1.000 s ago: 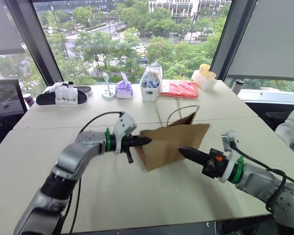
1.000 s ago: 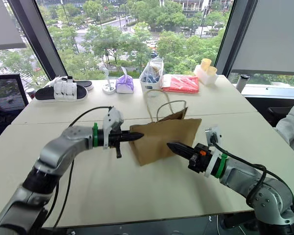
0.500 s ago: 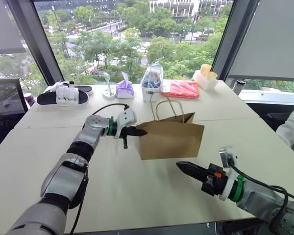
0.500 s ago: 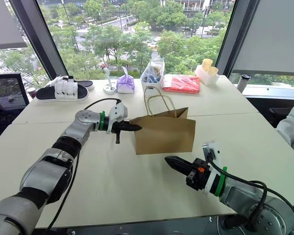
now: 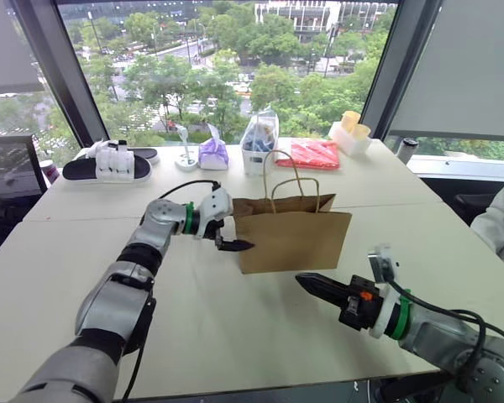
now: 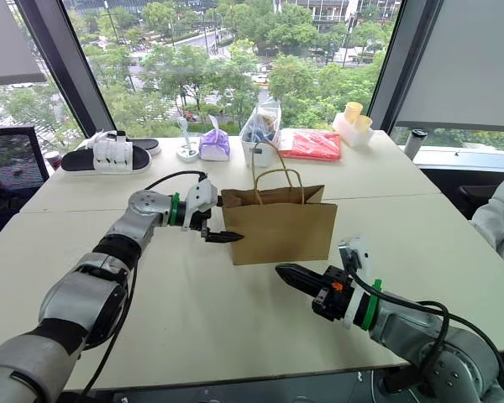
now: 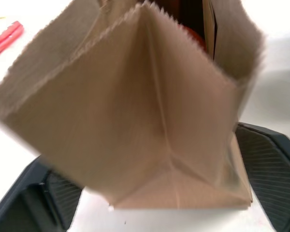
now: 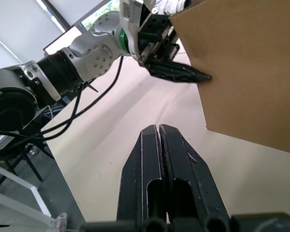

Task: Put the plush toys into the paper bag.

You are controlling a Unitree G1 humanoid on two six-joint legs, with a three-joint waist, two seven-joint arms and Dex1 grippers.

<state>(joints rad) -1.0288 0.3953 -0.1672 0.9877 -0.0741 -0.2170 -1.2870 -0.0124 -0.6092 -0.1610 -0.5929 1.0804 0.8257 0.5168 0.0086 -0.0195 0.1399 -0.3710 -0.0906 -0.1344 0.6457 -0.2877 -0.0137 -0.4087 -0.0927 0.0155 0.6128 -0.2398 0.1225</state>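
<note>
paper bag upright, left gripper spread at its side

standing mid-table (image 5: 84,252): paper bag (image 5: 294,241), handles up, something red just visible inside. at its 9 o'clock, left gripper (image 5: 228,237) with fingers apart, straddling the bag's narrow side. at 5 o'clock, apart from the bag, right gripper (image 5: 311,285) pressed together, holding nothing.

table (image 5: 235,327): pale, broad; windows (image 5: 210,67): daylight, green trees outside; blinds (image 5: 475,67): grey, lowered
</note>
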